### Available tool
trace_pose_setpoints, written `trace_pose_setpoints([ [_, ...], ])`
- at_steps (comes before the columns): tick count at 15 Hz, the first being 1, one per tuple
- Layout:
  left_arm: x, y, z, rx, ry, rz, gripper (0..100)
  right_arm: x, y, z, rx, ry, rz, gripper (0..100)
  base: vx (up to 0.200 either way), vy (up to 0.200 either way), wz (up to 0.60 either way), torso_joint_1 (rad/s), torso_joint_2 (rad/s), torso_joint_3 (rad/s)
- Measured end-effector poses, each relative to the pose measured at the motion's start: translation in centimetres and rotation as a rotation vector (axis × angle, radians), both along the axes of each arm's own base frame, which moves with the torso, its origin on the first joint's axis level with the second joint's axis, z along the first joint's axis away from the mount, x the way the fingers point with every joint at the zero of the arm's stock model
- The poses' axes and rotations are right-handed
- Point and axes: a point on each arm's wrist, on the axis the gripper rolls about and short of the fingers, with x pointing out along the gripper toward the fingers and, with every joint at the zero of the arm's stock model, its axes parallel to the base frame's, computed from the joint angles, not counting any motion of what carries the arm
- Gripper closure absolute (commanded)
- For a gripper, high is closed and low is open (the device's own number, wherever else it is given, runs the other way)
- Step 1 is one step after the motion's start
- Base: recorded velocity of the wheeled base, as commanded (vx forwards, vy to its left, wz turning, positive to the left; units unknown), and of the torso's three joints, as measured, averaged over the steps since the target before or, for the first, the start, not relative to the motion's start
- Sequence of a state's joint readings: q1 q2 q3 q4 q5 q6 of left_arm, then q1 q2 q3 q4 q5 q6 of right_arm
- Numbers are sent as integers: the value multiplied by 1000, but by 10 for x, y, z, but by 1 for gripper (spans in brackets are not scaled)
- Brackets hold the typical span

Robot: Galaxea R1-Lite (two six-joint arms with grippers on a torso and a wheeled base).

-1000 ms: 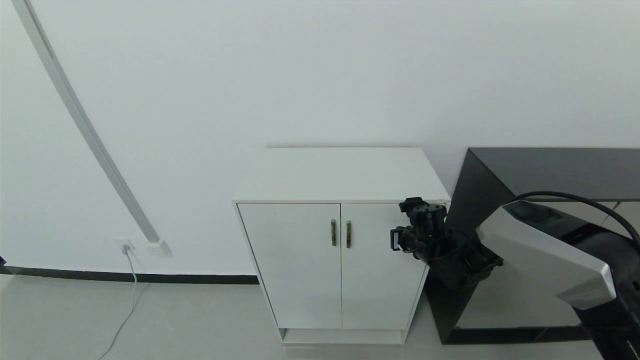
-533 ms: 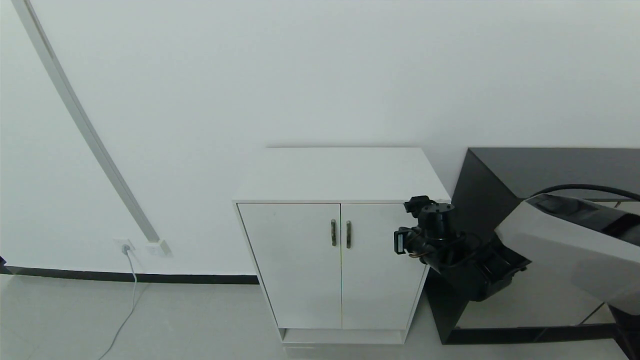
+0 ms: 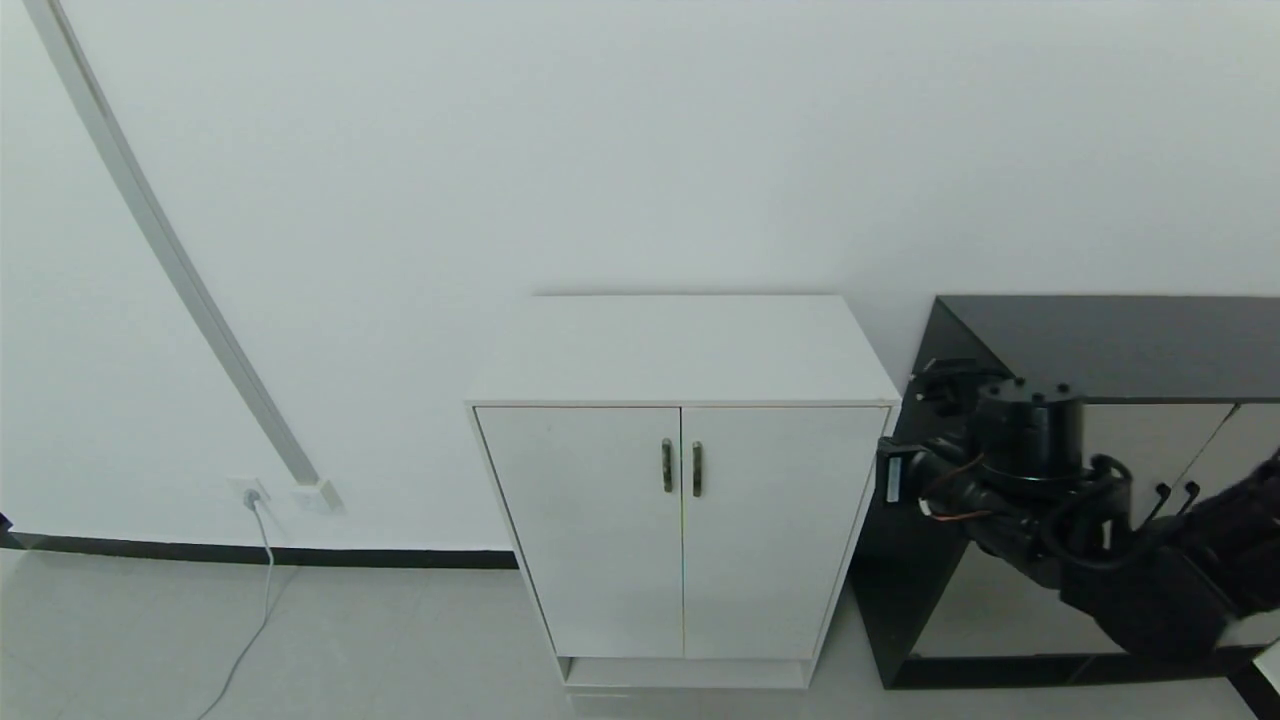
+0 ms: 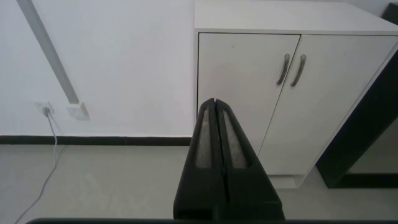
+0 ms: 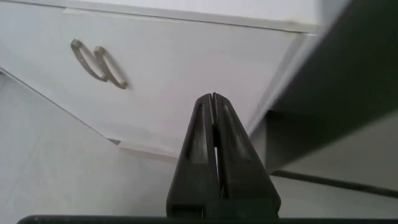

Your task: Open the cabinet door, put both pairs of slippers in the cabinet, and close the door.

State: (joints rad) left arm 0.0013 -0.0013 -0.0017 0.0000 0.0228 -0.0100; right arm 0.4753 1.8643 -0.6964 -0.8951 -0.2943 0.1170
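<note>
Cabinet: both doors flush, handles side by side at the middle seam.
Left gripper: jaws pressed together, holding nothing.
Right gripper: jaws pressed together, near the cabinet's right edge.

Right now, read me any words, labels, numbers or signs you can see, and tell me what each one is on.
No text here can be read.
White tag on the right arm: any print is too small to read.
Cabinet, doors and handles: no print.
Wall socket: no marking can be made out.
</note>
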Motion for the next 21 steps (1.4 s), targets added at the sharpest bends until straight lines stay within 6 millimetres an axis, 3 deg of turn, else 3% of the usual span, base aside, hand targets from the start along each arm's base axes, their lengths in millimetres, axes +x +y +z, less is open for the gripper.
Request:
trace_pose_setpoints([
  [4,0,0,0,0,0,0,100,-60,-50,19,-4,-24,-82,100,0,0,0,0,0,0],
  [8,0,0,0,0,0,0,100,-124,-107,19,-4,-42,-234,100,0,0,0,0,0,0],
  [14,0,0,0,0,1,0,100,-198,-129,7,-27,17,-258,100,0,0,0,0,0,0],
  [21,0,0,0,0,1,0,100,-276,-142,-21,-30,56,-96,100,0,0,0,0,0,0],
])
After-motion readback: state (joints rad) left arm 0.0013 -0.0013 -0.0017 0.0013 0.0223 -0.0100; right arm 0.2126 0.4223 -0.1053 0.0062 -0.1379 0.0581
